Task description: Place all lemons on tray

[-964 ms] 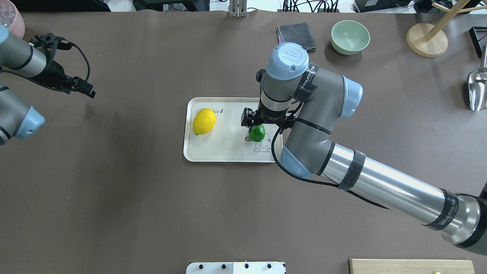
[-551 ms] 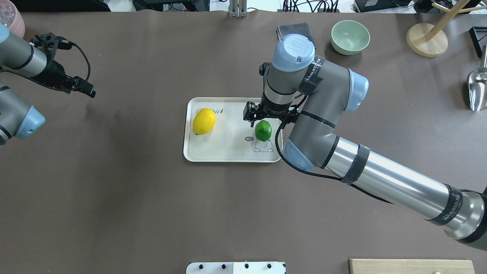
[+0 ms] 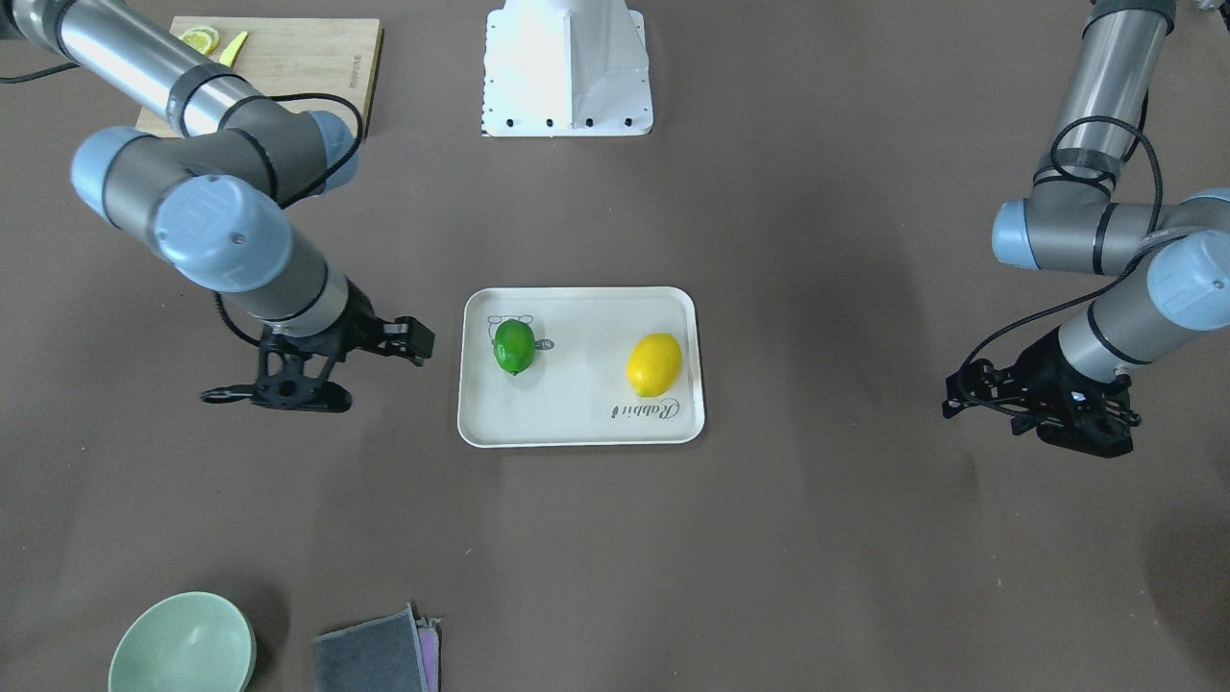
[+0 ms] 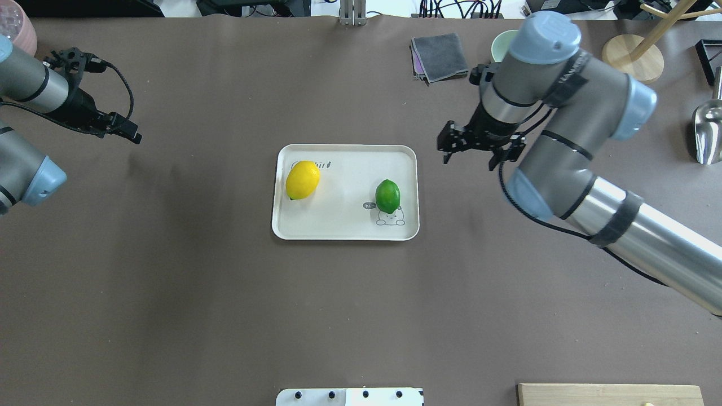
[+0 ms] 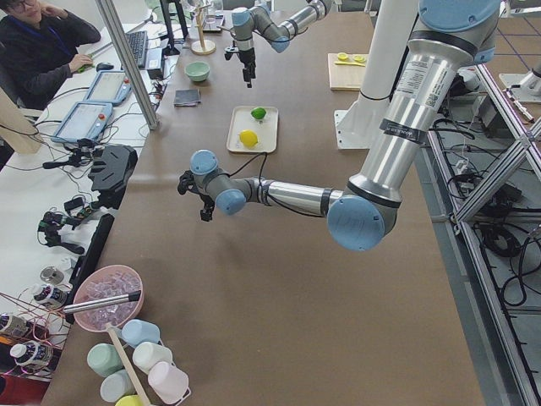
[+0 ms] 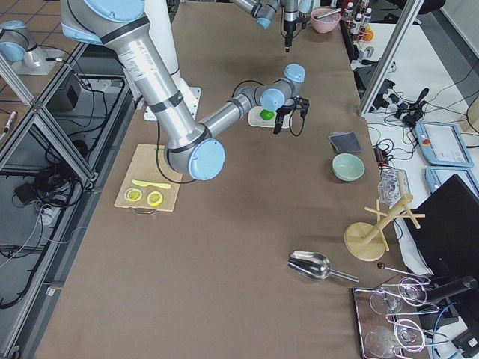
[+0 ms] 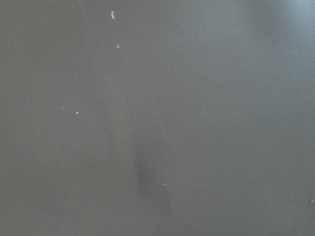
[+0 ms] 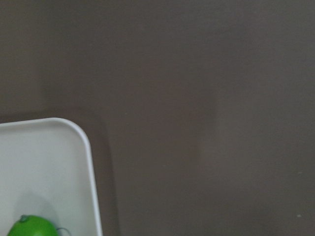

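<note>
Lemons: the yellow lemon [image 4: 303, 180] and the green lemon [image 4: 388, 195] both lie on the tray [image 4: 338, 221], while the right gripper [image 4: 467, 159] hangs beyond the tray's right edge, jaws apart and empty. Its wrist camera catches only a tray corner and a sliver of green lemon; overhead shows both. A moment ago it stood over the green lemon.

gap between yellow lemon [image 4: 303, 180] and green lemon [image 4: 388, 195] on tray [image 4: 344, 228], right gripper [image 4: 467, 161] beside its corner, left gripper [image 4: 125, 131] well apart
</note>
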